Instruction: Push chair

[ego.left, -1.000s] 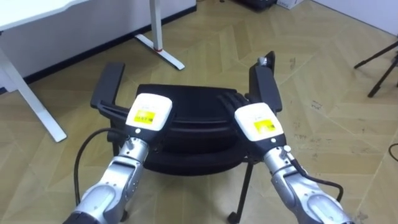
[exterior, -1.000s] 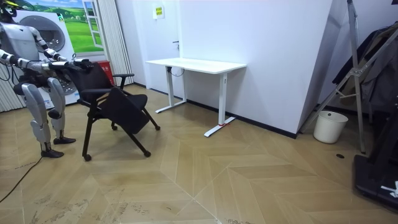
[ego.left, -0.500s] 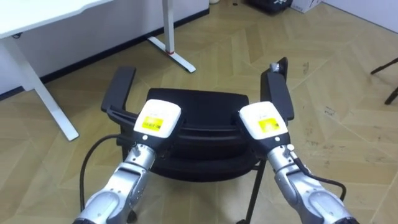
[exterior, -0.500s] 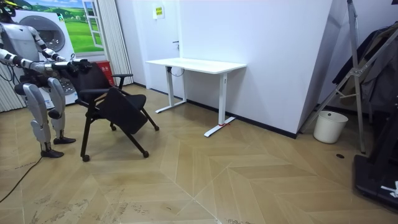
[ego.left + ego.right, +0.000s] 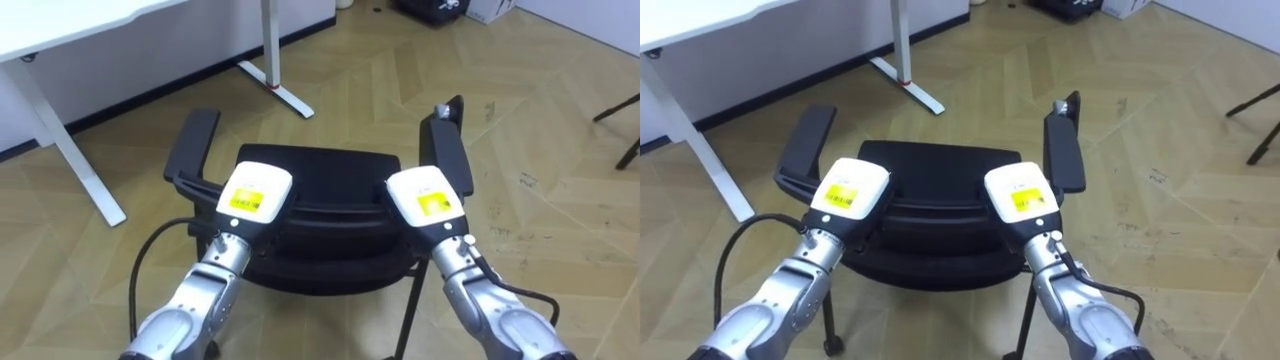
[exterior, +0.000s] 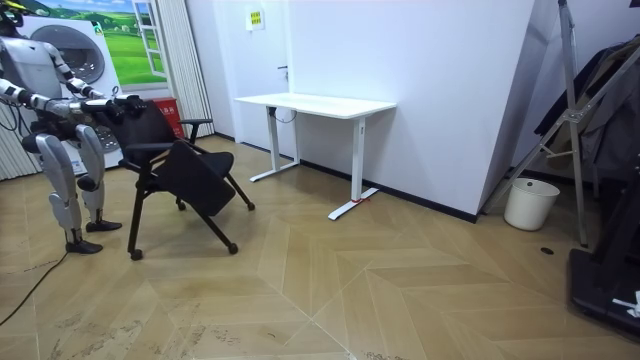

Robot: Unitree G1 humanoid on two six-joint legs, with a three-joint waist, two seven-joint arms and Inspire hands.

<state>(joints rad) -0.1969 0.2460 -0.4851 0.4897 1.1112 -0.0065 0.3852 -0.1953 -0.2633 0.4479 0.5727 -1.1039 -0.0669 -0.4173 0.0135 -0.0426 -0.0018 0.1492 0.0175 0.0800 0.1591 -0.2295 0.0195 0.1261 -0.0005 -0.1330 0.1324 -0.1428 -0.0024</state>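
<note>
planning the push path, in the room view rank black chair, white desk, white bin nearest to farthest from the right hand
1. Black armrest chair, at the right hand.
2. White rectangular desk, by the wall beyond.
3. White round bin, far at the room view's right.

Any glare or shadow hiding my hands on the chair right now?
Left eye view: even light, no glare; the left hand and right hand are clearly lit from behind, while the black chair in front of them reads dark with little detail. Room view: even light too, no glare on the chair.

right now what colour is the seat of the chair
Plain black: the padded chair seat shows no pattern, clearest in the left eye view.
</note>
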